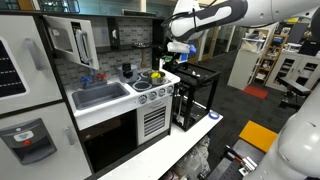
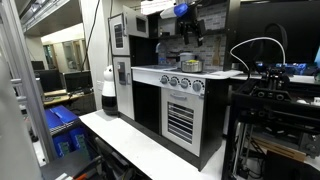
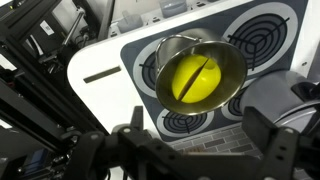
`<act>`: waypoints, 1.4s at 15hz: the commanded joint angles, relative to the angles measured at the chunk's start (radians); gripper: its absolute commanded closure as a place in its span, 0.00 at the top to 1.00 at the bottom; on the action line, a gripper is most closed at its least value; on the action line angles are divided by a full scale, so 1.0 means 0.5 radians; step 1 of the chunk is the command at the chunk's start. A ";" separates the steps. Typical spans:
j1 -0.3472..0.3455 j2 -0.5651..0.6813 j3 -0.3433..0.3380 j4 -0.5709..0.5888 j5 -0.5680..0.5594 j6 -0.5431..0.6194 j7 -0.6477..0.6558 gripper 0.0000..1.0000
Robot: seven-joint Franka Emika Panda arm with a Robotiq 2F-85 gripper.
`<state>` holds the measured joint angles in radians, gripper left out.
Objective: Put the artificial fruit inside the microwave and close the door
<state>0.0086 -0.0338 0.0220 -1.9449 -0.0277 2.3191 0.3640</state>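
Observation:
The artificial fruit [image 3: 195, 78] is a round yellow ball lying inside a small metal pot [image 3: 236, 62] on a printed burner of the toy stove [image 3: 130, 55]. My gripper [image 3: 200, 140] hangs open above the pot, with nothing between its dark fingers [image 3: 135, 128]. In both exterior views the gripper [image 1: 178, 47] [image 2: 187, 20] is well above the pot [image 1: 155, 76] [image 2: 188, 63]. The microwave [image 1: 62, 38] [image 2: 118, 32] sits up on the toy kitchen beyond the sink. Its door [image 1: 85, 44] looks swung open.
A grey sink [image 1: 100, 96] lies between the stove and the microwave. The slatted oven front [image 1: 152, 121] is below the knobs. A black frame rack [image 1: 196, 95] stands beside the stove. Another grey pot [image 3: 272, 98] sits next to the fruit's pot.

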 commanded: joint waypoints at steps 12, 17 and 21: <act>0.020 0.149 -0.009 0.082 0.002 -0.057 0.055 1.00; 0.011 0.191 -0.022 0.146 0.009 -0.101 0.061 1.00; 0.018 0.242 -0.021 0.232 0.034 -0.178 0.042 1.00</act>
<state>0.0143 0.0479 0.0131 -1.8887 -0.0274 2.2779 0.3934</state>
